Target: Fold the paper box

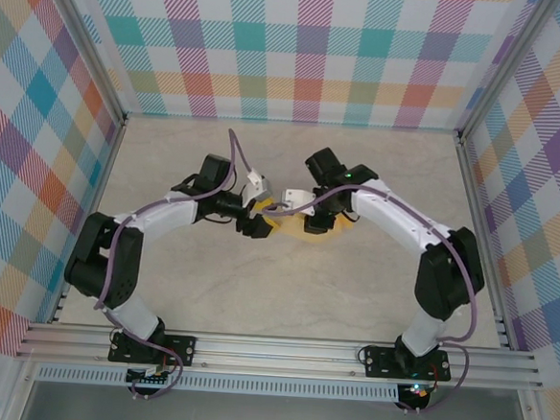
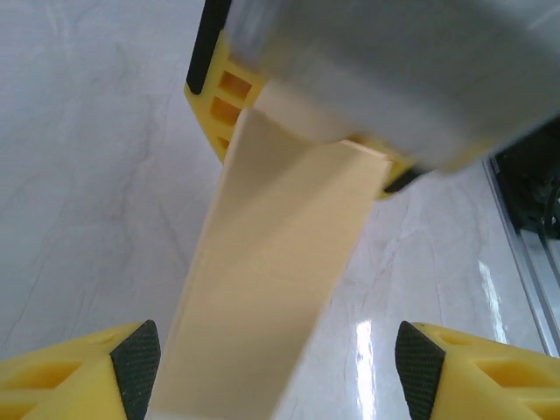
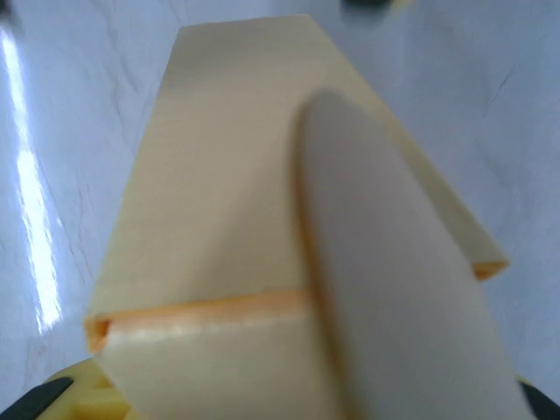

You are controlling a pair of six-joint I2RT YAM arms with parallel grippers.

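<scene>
The paper box (image 1: 314,234) is pale yellow card, held above the middle of the table between both arms. My right gripper (image 1: 298,204) is shut on one end of it. In the left wrist view, its yellow fingers (image 2: 220,94) flank the far end of the box (image 2: 280,262). A long panel runs from there down between my left gripper's (image 2: 278,374) black pads (image 2: 138,367). The left jaws stand wide open, with a clear gap on the right side. In the right wrist view the box (image 3: 219,192) is a flattened sleeve with a rounded flap (image 3: 394,289) raised in front.
The pale marbled tabletop (image 1: 283,297) is ringed by plaid walls (image 1: 301,48). An aluminium frame rail (image 1: 280,349) runs along the near edge by the arm bases. Another rail (image 2: 525,236) shows at the right of the left wrist view.
</scene>
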